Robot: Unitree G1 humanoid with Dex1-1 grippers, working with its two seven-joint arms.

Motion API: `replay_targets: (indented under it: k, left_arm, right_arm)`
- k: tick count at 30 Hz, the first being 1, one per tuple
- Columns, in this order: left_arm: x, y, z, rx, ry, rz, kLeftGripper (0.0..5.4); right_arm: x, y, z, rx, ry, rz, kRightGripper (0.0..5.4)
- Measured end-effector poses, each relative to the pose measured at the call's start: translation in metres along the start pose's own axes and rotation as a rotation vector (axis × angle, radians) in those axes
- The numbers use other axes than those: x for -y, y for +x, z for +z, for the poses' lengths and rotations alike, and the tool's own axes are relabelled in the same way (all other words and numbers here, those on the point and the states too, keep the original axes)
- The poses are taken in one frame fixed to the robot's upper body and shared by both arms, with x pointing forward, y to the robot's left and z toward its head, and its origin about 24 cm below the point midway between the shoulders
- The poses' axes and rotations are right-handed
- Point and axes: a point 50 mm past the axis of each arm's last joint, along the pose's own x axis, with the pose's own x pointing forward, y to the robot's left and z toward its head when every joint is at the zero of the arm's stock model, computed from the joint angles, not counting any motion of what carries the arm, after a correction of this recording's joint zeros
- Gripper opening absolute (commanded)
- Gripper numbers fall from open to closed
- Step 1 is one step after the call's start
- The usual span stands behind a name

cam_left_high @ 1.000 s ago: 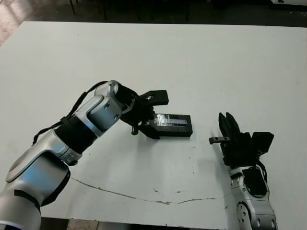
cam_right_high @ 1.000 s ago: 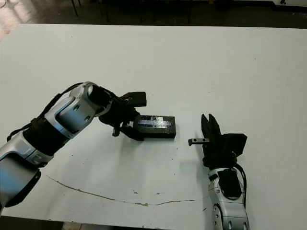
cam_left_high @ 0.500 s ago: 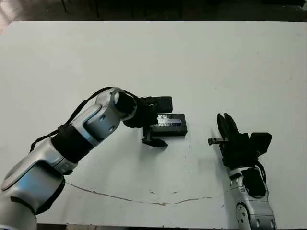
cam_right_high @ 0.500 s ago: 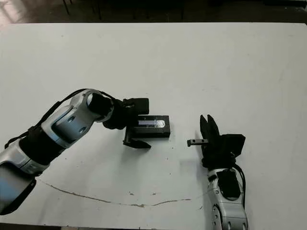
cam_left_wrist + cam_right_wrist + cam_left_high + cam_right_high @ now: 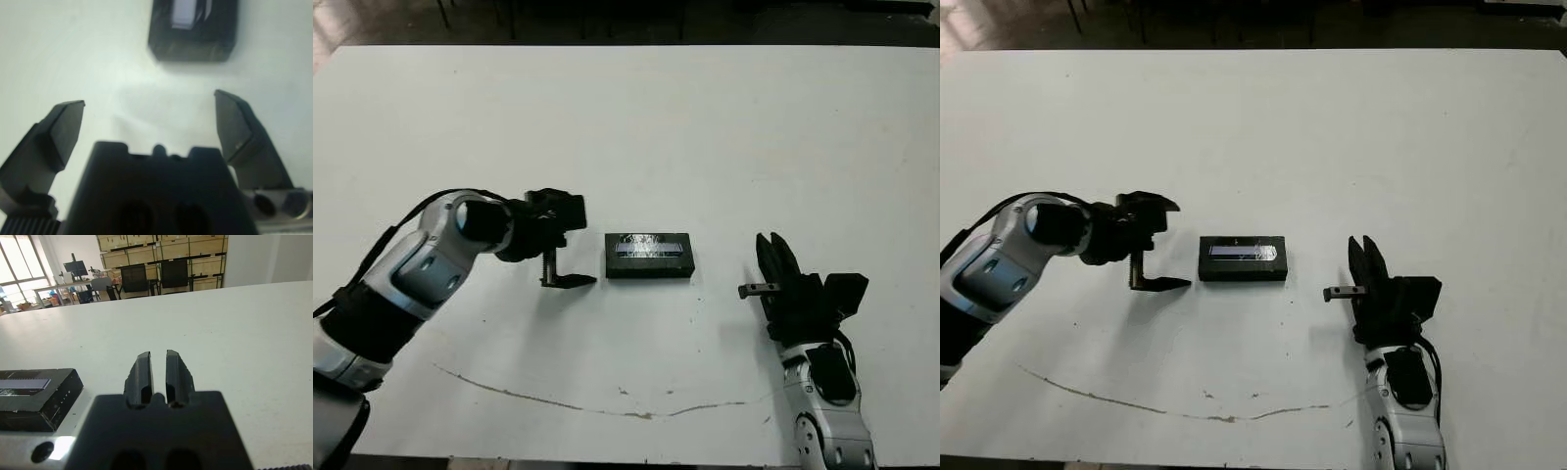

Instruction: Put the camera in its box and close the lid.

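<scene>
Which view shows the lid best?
The left eye view: the whole lid with its silvery strip, unobstructed on the table. The right eye view matches it. The left wrist view shows one blurred end; the right wrist view only a corner.

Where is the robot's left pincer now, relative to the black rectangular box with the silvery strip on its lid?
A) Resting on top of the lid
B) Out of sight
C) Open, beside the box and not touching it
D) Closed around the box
C: the left pincer stands open on the white table, with bare table between it and the black rectangular box with the silvery strip.
</scene>
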Motion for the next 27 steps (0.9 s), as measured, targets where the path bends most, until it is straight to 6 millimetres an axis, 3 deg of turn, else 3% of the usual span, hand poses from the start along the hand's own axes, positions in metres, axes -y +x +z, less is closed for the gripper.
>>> replay_targets:
  k: [7,11,14,18,27]
  left_arm:
    - [0.002,-0.022,-0.022,-0.002,-0.06,0.032,5.38]
    - [0.004,-0.042,-0.03,0.05,-0.21,0.22,5.17]
    - [0.006,-0.049,-0.015,0.269,-0.322,0.458,4.55]
    - [0.02,-0.041,0.017,0.576,-0.448,0.647,3.63]
    - [0.046,-0.016,0.068,0.804,-0.542,0.669,1.51]
  right_arm:
    - [0.001,0.001,0.0,0.012,0.006,0.01,0.0]
    - [0.001,0.001,0.0,0.014,0.011,0.01,0.0]
    - [0.001,0.002,0.001,0.016,0.012,0.012,0.0]
    - [0.001,0.002,0.001,0.015,0.004,0.012,0.0]
    - [0.001,0.003,0.0,0.013,0.012,0.011,0.0]
